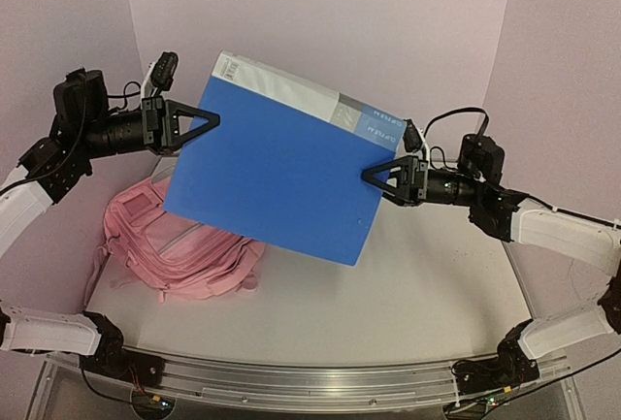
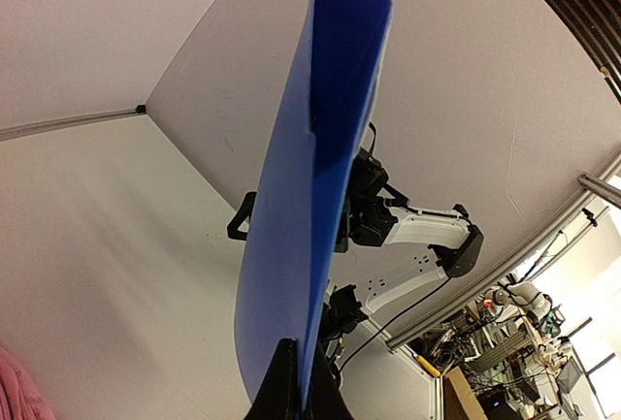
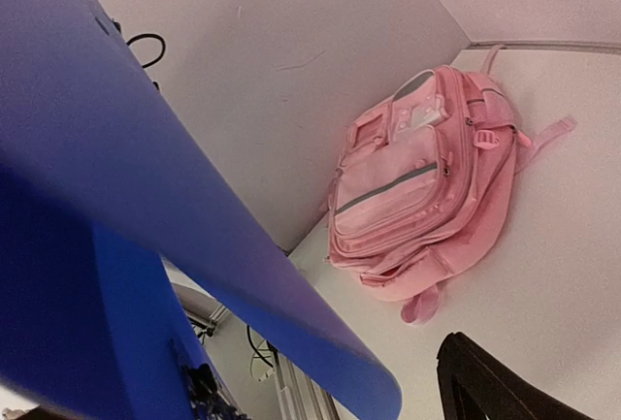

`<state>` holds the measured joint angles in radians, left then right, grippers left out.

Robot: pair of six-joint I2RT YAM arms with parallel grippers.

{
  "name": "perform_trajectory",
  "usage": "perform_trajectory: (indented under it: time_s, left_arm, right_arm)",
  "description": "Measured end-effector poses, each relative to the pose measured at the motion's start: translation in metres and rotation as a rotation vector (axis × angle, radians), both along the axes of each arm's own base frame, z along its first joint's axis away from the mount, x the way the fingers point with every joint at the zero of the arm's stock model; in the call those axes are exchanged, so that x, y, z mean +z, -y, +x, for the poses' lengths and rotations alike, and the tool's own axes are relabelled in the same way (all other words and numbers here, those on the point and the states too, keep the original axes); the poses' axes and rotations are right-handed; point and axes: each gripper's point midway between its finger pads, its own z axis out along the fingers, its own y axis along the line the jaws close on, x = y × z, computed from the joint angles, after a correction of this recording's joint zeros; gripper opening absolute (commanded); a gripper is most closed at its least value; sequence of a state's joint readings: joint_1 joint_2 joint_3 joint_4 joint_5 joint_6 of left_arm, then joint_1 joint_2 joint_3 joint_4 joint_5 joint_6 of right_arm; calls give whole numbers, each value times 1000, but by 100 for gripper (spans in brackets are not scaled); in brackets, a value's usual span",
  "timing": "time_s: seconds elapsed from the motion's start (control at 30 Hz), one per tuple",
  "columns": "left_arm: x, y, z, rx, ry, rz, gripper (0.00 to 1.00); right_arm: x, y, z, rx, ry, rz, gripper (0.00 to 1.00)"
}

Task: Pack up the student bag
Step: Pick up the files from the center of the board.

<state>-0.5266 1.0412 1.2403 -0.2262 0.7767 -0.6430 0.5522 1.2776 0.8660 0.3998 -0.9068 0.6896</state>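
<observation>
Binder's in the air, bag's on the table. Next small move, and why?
Probably close the right gripper on the edge of the blue binder. Its jaws stand open there, only the left gripper clamps the opposite edge, and the binder hangs tilted above the student bag.

Soft, even light from above keeps the table bright, with only a faint shadow beneath the blue folder. In the right wrist view the folder smears out of focus (the pink bag beyond stays sharp). Both wrist views bow straight lines near their edges.
</observation>
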Motion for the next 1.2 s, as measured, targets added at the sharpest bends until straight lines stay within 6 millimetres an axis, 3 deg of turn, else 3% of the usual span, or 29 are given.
perform_trajectory:
  time_s: [0.2, 0.3, 0.5, 0.63, 0.8, 0.9, 0.97, 1.2]
  left_arm:
    - [1, 3, 0, -17, -8, -29, 0]
    - [-1, 3, 2, -13, -14, -29, 0]
    - [-15, 3, 21, 49, -57, -3, 0]
    - [-36, 0, 42, 110, -113, 34, 14]
    - [-82, -13, 72, 244, -197, 143, 55]
    - [-118, -26, 89, 340, -240, 248, 75]
    - [-145, -35, 95, 392, -267, 325, 80]
    - [-235, -54, 92, 454, -375, 587, 79]
  right_arm:
    - [28, -4, -16, 96, 26, 100, 59]
    - [38, -7, -25, 138, 32, 133, 37]
    - [50, -10, -35, 177, 29, 173, 2]
    - [53, -8, -36, 152, -1, 185, 0]
    - [42, -2, -31, 60, -50, 183, 0]
    - [32, 4, -13, -62, -72, 150, 0]
    - [20, 7, 0, -144, -87, 104, 0]
    - [-41, 27, 40, -392, -187, -122, 0]
